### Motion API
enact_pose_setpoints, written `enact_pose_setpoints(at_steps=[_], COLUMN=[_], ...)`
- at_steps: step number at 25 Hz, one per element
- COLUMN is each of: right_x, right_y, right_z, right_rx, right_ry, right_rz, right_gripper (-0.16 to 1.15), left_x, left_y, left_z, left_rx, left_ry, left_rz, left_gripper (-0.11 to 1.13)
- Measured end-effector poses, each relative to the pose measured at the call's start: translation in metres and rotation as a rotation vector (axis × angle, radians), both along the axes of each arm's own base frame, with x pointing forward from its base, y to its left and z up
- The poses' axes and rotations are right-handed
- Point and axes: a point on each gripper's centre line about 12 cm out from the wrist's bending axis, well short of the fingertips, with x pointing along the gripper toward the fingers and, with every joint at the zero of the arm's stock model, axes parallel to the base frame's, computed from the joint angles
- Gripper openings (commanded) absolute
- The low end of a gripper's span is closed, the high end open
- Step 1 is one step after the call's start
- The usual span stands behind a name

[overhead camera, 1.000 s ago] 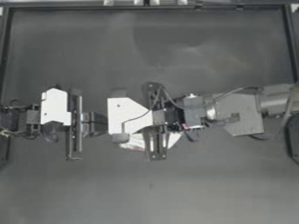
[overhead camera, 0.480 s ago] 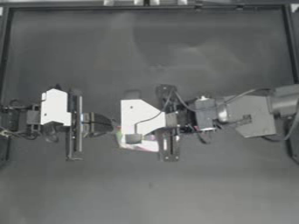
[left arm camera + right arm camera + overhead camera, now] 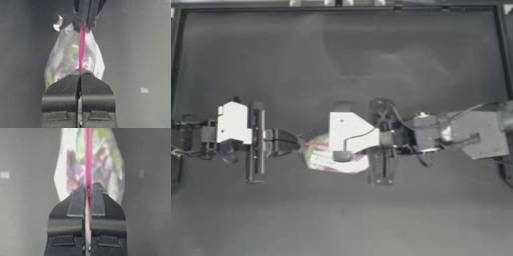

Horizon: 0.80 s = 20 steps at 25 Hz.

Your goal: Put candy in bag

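Dark and matte, the worktop (image 3: pixel 342 55) stretches bare around the two arms that meet near its middle. Between them hangs the small clear plastic bag (image 3: pixel 333 158) with its pink-red strip along the top edge and colourful sweets showing through the plastic. The left gripper (image 3: pixel 79 75) has its jaws pressed together on one end of that strip, and the right gripper (image 3: pixel 87 188) has its jaws around it partway along, sliding toward the other end, so the strip runs as a taut line from one to the other and the mouth looks pinched flat.

In the left wrist view a tiny whitish wrapped candy (image 3: pixel 58 23) with a small reddish spot sits just beside the far corner of the bag, close to the right arm's jaws. I cannot tell whether it lies on the worktop or clings to the plastic, but it appears to be outside the pouch.

My judgement is that the main risk is the candy being left outside: with both grippers busy on the strip, neither is free to pick it up, and any tug or swing of the bag could brush it away. Pulling too hard could also let the thin strip slip from one grip, dropping that side and spilling the sweets.
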Motion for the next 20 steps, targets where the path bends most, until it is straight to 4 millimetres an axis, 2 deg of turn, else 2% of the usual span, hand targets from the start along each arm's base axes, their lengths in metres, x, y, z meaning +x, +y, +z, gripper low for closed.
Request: enact_pose_setpoints(at_steps=[20], right_x=[-0.055], right_y=[0.000], right_z=[-0.005], right_rx=[0.044], right_ry=[0.015], right_rz=[-0.117], right_gripper=[0.06], left_x=[0.000], left_y=[0.001], left_z=[-0.001], left_rx=[-0.001], left_ry=[0.001], left_rz=[0.003], left_gripper=[0.03])
